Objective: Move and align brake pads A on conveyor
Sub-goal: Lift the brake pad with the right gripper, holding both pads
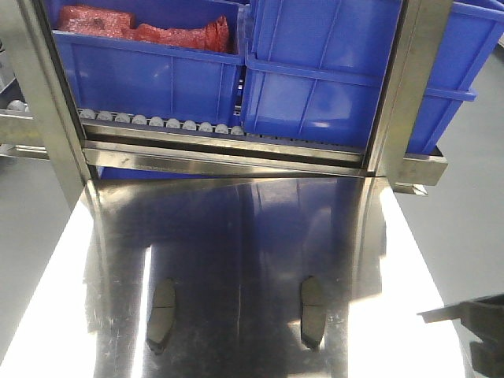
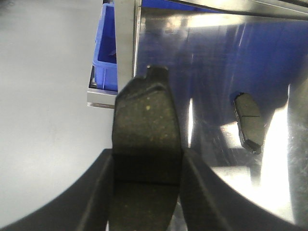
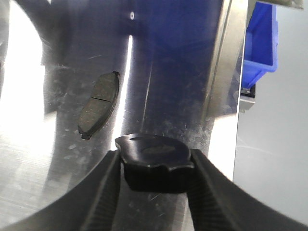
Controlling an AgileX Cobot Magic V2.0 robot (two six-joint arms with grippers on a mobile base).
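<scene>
Clamping brake pad (image 2: 147, 125) in left hand (image 2: 147, 166), lower end cut off by frame; clamping second pad (image 3: 154, 153) in right hand (image 3: 156, 166), above desk (image 1: 236, 228). Lying flat on desk, well apart: two more pads (image 1: 161, 313) (image 1: 313, 311).

Table: shiny steel top (image 1: 236, 228), bright glare seen at both sides.
Rack: steel-framed roller shelf (image 1: 157, 122), loaded with blue plastic bins (image 1: 315, 94).
Floor: smooth pale grey surface (image 1: 465, 213).

Industrial workshop station, shiny steel table (image 1: 236, 236), roller rack (image 1: 157, 122), blue plastic storage bins (image 1: 315, 94)
</scene>
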